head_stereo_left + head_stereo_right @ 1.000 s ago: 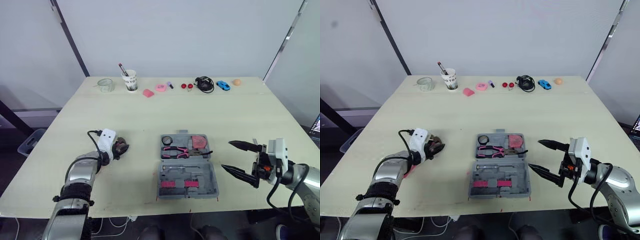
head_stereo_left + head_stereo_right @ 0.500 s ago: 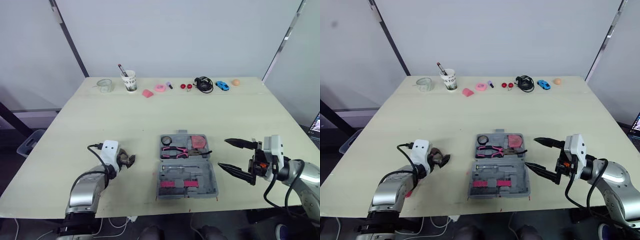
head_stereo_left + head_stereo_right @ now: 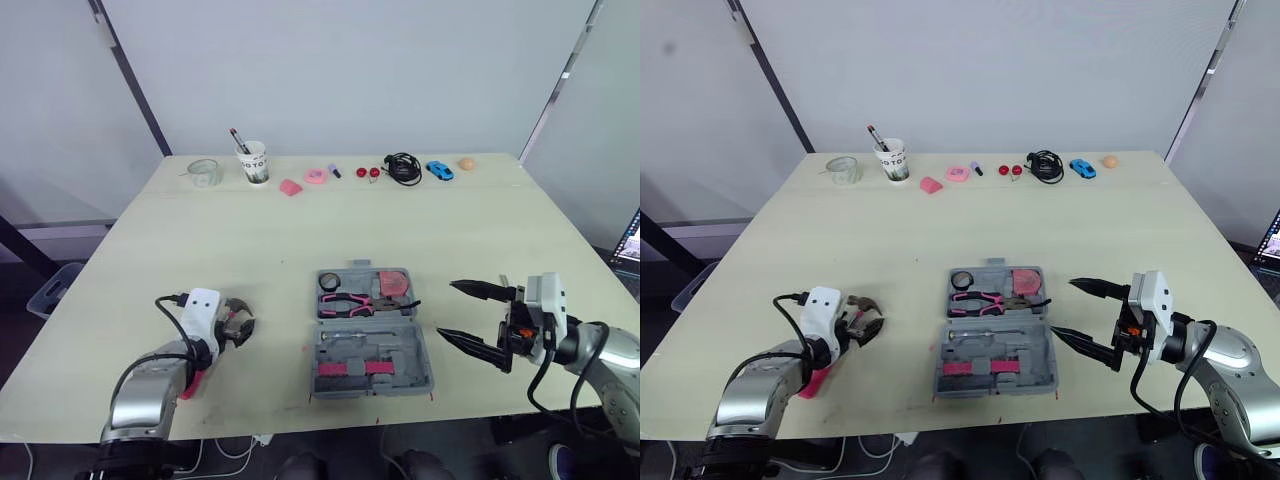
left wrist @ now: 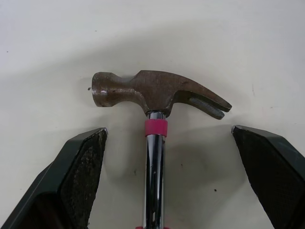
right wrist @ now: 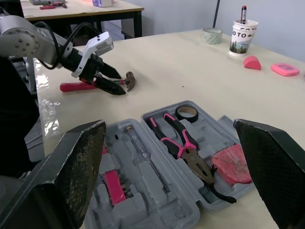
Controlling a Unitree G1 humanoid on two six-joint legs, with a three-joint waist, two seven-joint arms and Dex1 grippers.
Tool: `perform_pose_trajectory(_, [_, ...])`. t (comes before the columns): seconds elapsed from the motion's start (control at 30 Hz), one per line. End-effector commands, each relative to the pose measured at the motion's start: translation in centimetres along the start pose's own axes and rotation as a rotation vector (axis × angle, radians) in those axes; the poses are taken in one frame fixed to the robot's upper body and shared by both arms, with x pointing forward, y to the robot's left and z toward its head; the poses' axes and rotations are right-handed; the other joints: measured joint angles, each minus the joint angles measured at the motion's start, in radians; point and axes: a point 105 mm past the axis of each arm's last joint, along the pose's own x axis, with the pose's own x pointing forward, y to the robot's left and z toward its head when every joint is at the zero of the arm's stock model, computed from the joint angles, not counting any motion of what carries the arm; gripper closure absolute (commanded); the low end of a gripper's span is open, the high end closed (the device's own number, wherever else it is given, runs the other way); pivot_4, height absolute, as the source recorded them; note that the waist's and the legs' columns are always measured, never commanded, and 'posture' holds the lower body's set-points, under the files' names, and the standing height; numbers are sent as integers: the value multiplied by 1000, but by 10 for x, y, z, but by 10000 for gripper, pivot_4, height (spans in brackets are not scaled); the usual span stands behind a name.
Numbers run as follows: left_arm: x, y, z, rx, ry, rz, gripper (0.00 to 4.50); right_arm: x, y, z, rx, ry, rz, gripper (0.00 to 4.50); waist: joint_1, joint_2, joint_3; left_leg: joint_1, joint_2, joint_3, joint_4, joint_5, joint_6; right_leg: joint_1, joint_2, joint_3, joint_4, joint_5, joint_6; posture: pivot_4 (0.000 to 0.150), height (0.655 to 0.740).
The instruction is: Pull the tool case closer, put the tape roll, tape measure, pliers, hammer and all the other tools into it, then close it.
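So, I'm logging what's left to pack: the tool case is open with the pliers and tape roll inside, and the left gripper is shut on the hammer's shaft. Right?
Not quite: the left gripper is open, its fingers apart on either side of the hammer shaft, as the left wrist view shows. The tool case is open with the pliers and tape roll inside.

Looking like robotics test lab: large pale wooden table (image 3: pixel 300 240) standing before plain white wall panels (image 3: pixel 340 70), odd props lining far edge: white paper cup (image 3: pixel 253 163), blue toy car (image 3: pixel 438 170), coiled black cable (image 3: pixel 404 169).
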Motion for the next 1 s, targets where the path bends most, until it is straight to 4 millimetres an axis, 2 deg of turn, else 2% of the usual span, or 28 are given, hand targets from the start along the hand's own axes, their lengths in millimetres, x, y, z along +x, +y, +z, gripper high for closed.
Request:
perform_pose_trajectory(0.03, [0, 13, 0, 6, 9, 40, 5845, 0, 3, 7, -38, -21, 6, 0, 0, 0, 0, 0, 0, 0, 0, 0, 0, 0, 0, 0, 0, 0, 0, 1500, 7400])
perform_pose_trajectory(0.07, [1, 14, 0, 10, 8, 40, 8428, 0, 3, 7, -38, -21, 4, 0, 0, 0, 0, 0, 0, 0, 0, 0, 0, 0, 0, 0, 0, 0, 0, 1500, 7400])
perform_pose_trajectory(0.13, [6, 13, 1, 14, 10, 28, 17205, -1, 4, 5, -40, -19, 1, 0, 0, 0, 0, 0, 0, 0, 0, 0, 0, 0, 0, 0, 0, 0, 0, 1500, 7400])
perform_pose_trajectory(0.3, [13, 12, -1, 27, 22, 11, 42307, -2, 4, 4, -43, -18, -5, 0, 0, 0, 0, 0, 0, 0, 0, 0, 0, 0, 0, 0, 0, 0, 0, 1500, 7400])
perform_pose_trajectory(0.33, [14, 12, -1, 28, 22, 10, 44342, -2, 4, 4, -44, -17, -6, 0, 0, 0, 0, 0, 0, 0, 0, 0, 0, 0, 0, 0, 0, 0, 0, 1500, 7400])
perform_pose_trajectory(0.6, [12, 9, -1, 41, 17, -3, 44320, -2, 5, 3, -45, -20, -7, 0, 1, 0, 0, 1, 0, 0, 0, 0, 0, 0, 0, 0, 0, 0, 0, 1500, 7400])
perform_pose_trajectory(1.0, [-30, -29, -5, -8, -1, -12, 44323, -3, 5, -2, -54, -4, 51, 0, 0, 0, 0, 0, 1, 1, 0, 0, 0, 0, -1, 1, -1, 0, 0, 1500, 7400])
